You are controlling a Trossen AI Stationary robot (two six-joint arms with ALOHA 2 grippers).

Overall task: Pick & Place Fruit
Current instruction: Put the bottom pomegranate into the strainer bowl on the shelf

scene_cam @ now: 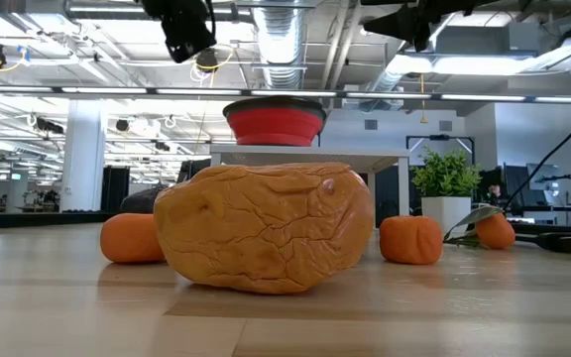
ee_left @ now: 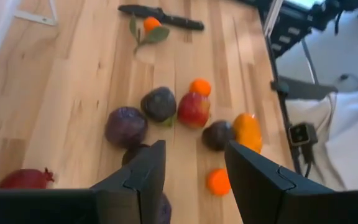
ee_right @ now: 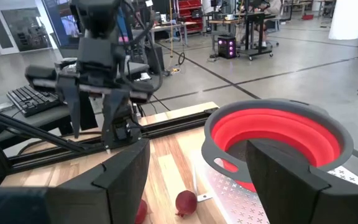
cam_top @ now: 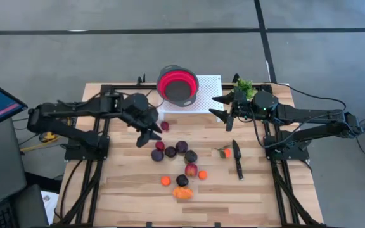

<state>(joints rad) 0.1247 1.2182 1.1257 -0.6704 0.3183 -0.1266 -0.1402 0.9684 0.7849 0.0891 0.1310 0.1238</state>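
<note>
The fruit lies loose on the wooden table: dark plums (cam_top: 182, 147), a red-yellow ball (cam_top: 191, 170), small oranges (cam_top: 165, 180), a larger orange piece (cam_top: 183, 192) and a leafed orange (cam_top: 224, 152). A red fruit (cam_top: 165, 126) sits near the white board. My left gripper (cam_top: 149, 134) hangs open above the table, left of the plums; in its wrist view (ee_left: 194, 180) the plums (ee_left: 125, 126) and red-yellow ball (ee_left: 193, 109) lie ahead. My right gripper (cam_top: 224, 107) is open and raised beside the red bowl (ee_right: 278, 140), touching nothing.
The red bowl (cam_top: 177, 85) stands on a white board (cam_top: 208, 95) at the far side. A black-handled knife (cam_top: 237, 158) lies right of the fruit, and a small green plant (cam_top: 244, 85) stands behind the right gripper. Bare wood lies at the near left.
</note>
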